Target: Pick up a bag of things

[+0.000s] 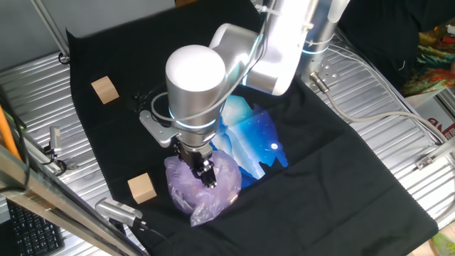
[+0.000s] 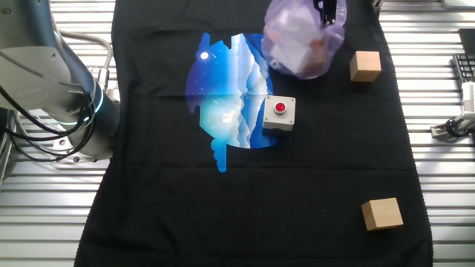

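Observation:
The bag of things (image 1: 217, 193) is a crinkly pale-purple translucent bag, bulging, with pinkish items showing through. It lies on the black cloth (image 1: 341, 178) at the near edge of the blue-and-white sheet. It also shows in the other fixed view (image 2: 297, 44) at the top edge. My gripper (image 1: 207, 174) points straight down into the top of the bag, with the fingers close together in the crinkled plastic. In the other fixed view only the dark fingertips of the gripper (image 2: 329, 13) show, at the bag's top.
A blue-and-white printed sheet (image 2: 226, 96) lies flat beside the purple bag. A small grey box with a red button (image 2: 279, 113) sits on its edge. Two wooden cubes (image 2: 365, 65) (image 2: 382, 213) rest on the cloth. Metal table ribs and cables surround the cloth.

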Controlling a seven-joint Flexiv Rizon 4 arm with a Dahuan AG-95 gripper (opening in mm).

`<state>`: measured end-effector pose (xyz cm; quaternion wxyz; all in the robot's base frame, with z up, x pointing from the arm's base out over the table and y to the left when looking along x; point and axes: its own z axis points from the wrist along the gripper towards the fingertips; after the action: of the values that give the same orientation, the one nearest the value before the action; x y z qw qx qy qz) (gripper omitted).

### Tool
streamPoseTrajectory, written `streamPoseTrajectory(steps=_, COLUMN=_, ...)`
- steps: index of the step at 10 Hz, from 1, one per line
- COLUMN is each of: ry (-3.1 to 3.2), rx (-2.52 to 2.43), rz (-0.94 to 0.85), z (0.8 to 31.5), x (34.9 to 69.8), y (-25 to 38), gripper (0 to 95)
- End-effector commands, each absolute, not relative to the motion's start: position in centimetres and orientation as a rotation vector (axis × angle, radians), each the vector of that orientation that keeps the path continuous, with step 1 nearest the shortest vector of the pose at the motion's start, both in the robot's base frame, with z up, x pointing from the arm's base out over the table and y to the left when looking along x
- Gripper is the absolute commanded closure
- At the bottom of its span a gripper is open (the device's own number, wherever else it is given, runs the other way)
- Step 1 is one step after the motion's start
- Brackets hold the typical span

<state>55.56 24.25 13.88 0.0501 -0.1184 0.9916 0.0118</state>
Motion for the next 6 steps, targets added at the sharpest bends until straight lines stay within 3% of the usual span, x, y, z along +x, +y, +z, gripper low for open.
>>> streamPoseTrajectory(steps=1, ry=3.014, rx=-0.362, rz=0.046, z=13.3, x=55.7, y=24.1, gripper=0.0)
streamPoseTrajectory(steps=6, ry=3.019, rx=-0.307, rz=0.061, z=11.9, x=54.7, y=24.7, gripper=0.0)
